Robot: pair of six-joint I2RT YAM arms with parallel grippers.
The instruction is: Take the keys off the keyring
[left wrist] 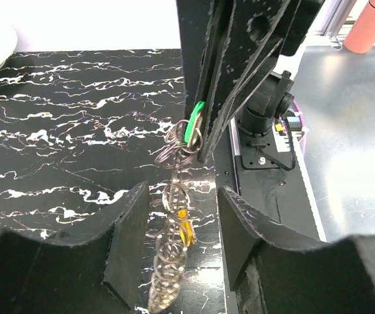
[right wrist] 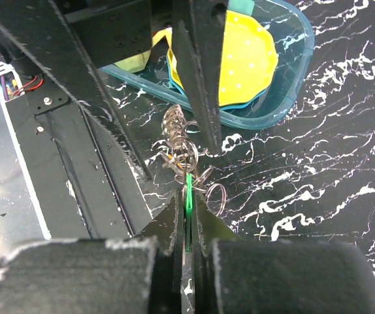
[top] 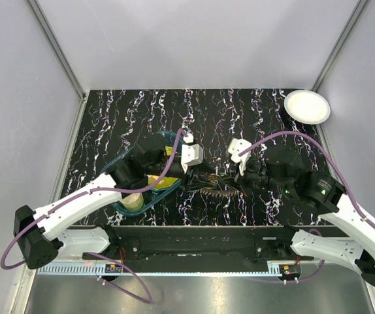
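Your right tool (right wrist: 187,199) is clamped on the green tab (right wrist: 189,186). The keyring (left wrist: 168,248) hangs from it over the tabletop (left wrist: 57,131), between the parted jaws of your left tool (left wrist: 182,199). It looks light, floppy and slippery, so pinch a single ring.

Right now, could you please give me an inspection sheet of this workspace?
Surface: black marbled table, no spills seen.
Job's things: keyring runs between the claws, with a green tab at its raised end.
Clutter: teal tray holding a yellow plate; white plate at the far right corner.
Grippers: left claw open, straddling the keyring; right claw shut on the green tab.
Cables: purple cables arc over both arms.
Surroundings: grey walls; a pink-orange bottle on the metal surface beyond the table's edge.
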